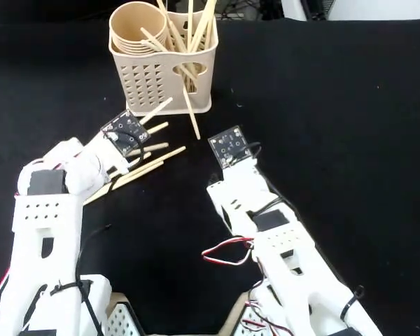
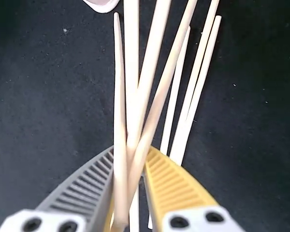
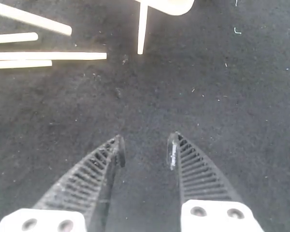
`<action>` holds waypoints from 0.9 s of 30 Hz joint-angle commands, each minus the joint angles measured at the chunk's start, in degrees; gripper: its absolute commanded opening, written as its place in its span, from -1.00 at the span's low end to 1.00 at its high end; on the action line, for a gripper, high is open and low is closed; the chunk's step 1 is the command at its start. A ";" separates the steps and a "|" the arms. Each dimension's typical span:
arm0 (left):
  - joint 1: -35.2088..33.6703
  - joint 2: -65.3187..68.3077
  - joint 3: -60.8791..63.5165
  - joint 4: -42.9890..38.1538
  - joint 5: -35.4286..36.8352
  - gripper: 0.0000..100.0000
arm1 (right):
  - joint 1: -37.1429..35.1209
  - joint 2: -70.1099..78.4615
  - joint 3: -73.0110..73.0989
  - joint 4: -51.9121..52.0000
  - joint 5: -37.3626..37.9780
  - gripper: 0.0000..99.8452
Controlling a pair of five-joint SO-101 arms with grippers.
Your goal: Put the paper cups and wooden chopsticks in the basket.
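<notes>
The beige slotted basket (image 1: 161,77) stands at the back. Stacked paper cups (image 1: 135,29) fill one compartment and several wooden chopsticks (image 1: 193,28) stand in the other. My left gripper (image 2: 130,162) is shut on a small bundle of chopsticks (image 2: 137,96), whose tips point toward the basket corner (image 2: 101,4). More loose chopsticks (image 1: 150,164) lie on the black table beside it. One chopstick (image 1: 191,115) leans against the basket's front. My right gripper (image 3: 145,150) hovers open over bare table, short of the basket (image 3: 169,5).
The black table (image 1: 336,140) stretches wide to the right of the basket. Both arm bases and their wires (image 1: 227,248) take up the near edge. In the right wrist view, loose chopsticks (image 3: 48,55) lie off to one side of the fingers.
</notes>
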 commanded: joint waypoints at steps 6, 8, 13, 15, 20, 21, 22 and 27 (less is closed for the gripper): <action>-3.03 2.29 5.41 -4.84 -3.52 -0.94 | -0.79 -1.10 -0.22 -0.79 -0.44 -0.67; -4.18 5.01 6.02 -8.00 -3.60 -0.94 | -0.79 -1.10 -0.22 -0.79 -0.44 -0.67; -4.35 14.33 3.12 -8.88 -3.43 -0.94 | -0.79 -1.10 -0.22 -0.79 -0.44 -0.67; -4.35 18.02 0.48 -8.88 -3.43 -0.94 | -0.79 -1.10 -0.22 -0.79 -0.44 -0.67; -4.79 26.64 -4.53 -8.62 -3.69 -0.93 | -0.79 -1.10 -0.22 -0.79 -0.44 -0.67; -4.88 28.22 -5.32 -8.62 -3.78 -0.93 | -0.79 -1.10 -0.22 -0.79 -0.44 -0.67; -5.32 29.63 -6.20 -8.70 -3.78 -0.93 | -0.79 -1.10 -0.22 -0.79 -0.44 -0.67; -6.11 35.60 -9.98 -8.79 -3.43 -0.75 | -0.79 -1.10 -0.22 -0.79 -0.44 -0.67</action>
